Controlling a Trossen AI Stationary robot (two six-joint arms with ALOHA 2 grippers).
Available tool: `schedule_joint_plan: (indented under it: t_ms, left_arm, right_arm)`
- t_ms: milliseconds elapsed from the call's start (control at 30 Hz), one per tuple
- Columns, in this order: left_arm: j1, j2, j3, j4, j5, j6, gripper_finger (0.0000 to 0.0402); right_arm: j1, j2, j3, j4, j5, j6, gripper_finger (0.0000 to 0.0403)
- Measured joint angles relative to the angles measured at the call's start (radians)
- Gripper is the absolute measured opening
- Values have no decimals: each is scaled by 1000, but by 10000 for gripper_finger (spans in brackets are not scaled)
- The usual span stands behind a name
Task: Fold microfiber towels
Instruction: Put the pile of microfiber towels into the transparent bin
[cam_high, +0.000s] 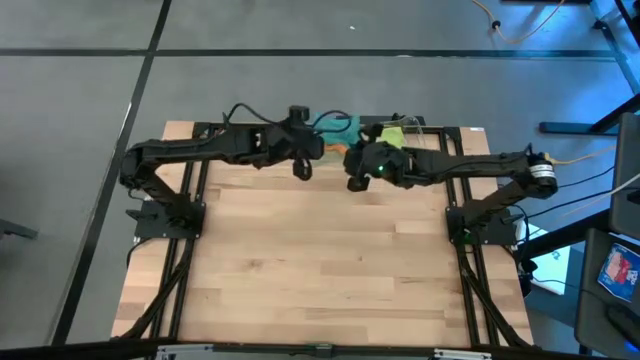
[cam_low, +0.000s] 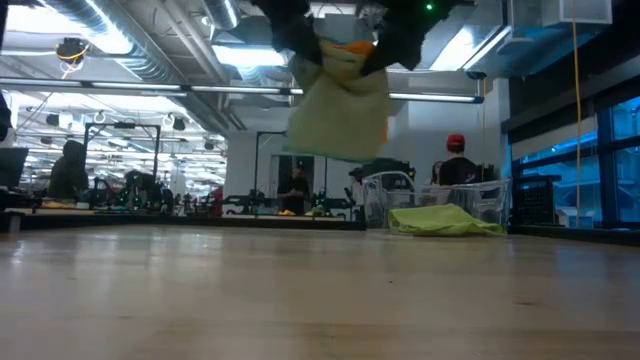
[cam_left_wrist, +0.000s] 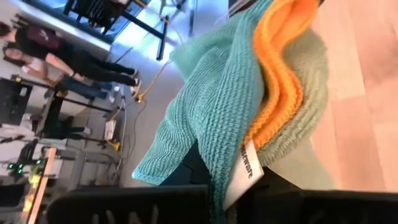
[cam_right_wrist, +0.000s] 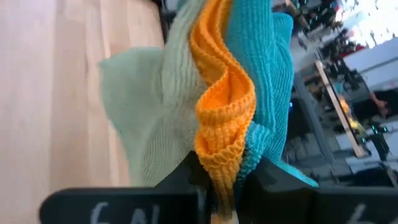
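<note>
Above the counter (cam_high: 330, 260), both tools (left tool (cam_left_wrist: 214, 198), right tool (cam_right_wrist: 225, 182)) pinch the stacked towels (cam_low: 342, 95); you should lower them evenly, keeping edges aligned.

Teal towel (cam_right_wrist: 264, 68), orange towel (cam_right_wrist: 221, 106), pale sage towel (cam_right_wrist: 149, 106), lime towel (cam_low: 445, 220)

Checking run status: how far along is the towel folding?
Early. Nothing lies folded on the table. In hand: both claws, left and right, hold one bunch in the air at the far edge: teal towel, orange towel and sage towel together. Left: the lime towel lies crumpled by the clear bin. All four need separating and folding.
</note>
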Motion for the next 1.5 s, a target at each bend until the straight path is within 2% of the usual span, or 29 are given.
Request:
schedule_joint_plan:
  t_ms: [233, 467, 667, 800, 900, 1167, 1500]
  left_arm:
    - [23, 191, 160, 5, 14, 102, 8]
    - [82, 361, 404, 5, 21, 234, 8]
    - [160, 444, 553, 5, 155, 268, 8]
    - [197, 511, 591, 33, 238, 279, 8]
    - [214, 564, 608, 87, 256, 288, 8]
    - [243, 609, 646, 117, 304, 307, 8]
    - [290, 622, 646, 174, 362, 307, 7]
  right_arm:
    - [-86, -30, -1, -152, 12, -6, 36]
    - [-176, -44, -1, -174, 127, -142, 36]
    - [-279, -110, -1, -188, 142, -191, 36]
    - [-332, -143, -1, -213, 141, -206, 36]
    - [-369, -146, -1, -221, 122, -208, 36]
    - [-474, -66, -12, -250, 3, -164, 36]
    - [-537, -35, -14, -122, 26, -263, 36]
